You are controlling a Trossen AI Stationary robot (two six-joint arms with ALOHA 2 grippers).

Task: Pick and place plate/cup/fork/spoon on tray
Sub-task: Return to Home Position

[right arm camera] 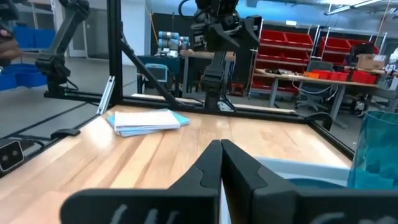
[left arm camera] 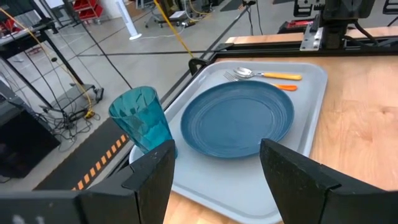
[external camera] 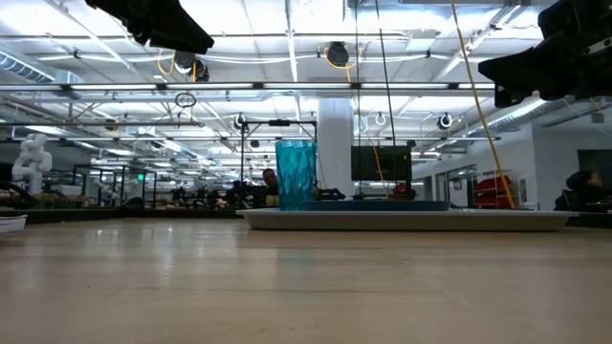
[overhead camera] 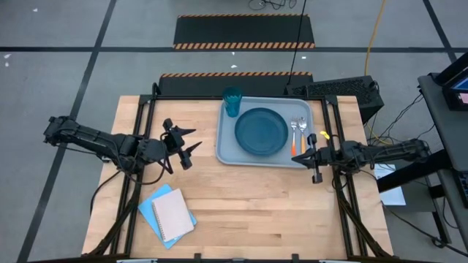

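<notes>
Tray (overhead camera: 225, 150): sits on the far half of the wooden table (overhead camera: 241, 204), toward its right side; every other place below is given from the tray.
Plate (overhead camera: 261, 131): lies flat in the middle of the tray, filling most of its depth.
Cup (overhead camera: 232, 101): stands upright in the tray's far left corner, just beside the plate's rim; from table height it rises well above the tray's edge (external camera: 402, 219).
Fork (overhead camera: 295, 136): lies in the tray's right strip between the plate and the right rim, tines toward the far edge, red-orange handle toward the near edge.
Spoon (overhead camera: 302, 133): lies alongside the fork on its outer side, bowl toward the far edge, yellow-orange handle pointing to the near edge; the two are touching or nearly so.
Left gripper (overhead camera: 191, 142): hangs above the bare table just off the tray's left rim, pointing at the tray; its fingers (left arm camera: 149, 180) are spread wide with nothing between them.
Right gripper (overhead camera: 298, 155): hangs over the tray's near right corner, close to the handle ends of the fork and spoon; its fingers (right arm camera: 205, 171) are pressed together and hold nothing.
Notebooks (overhead camera: 169, 212): a blue one and a white one stacked on the table, well apart from the tray, toward the near left.
</notes>
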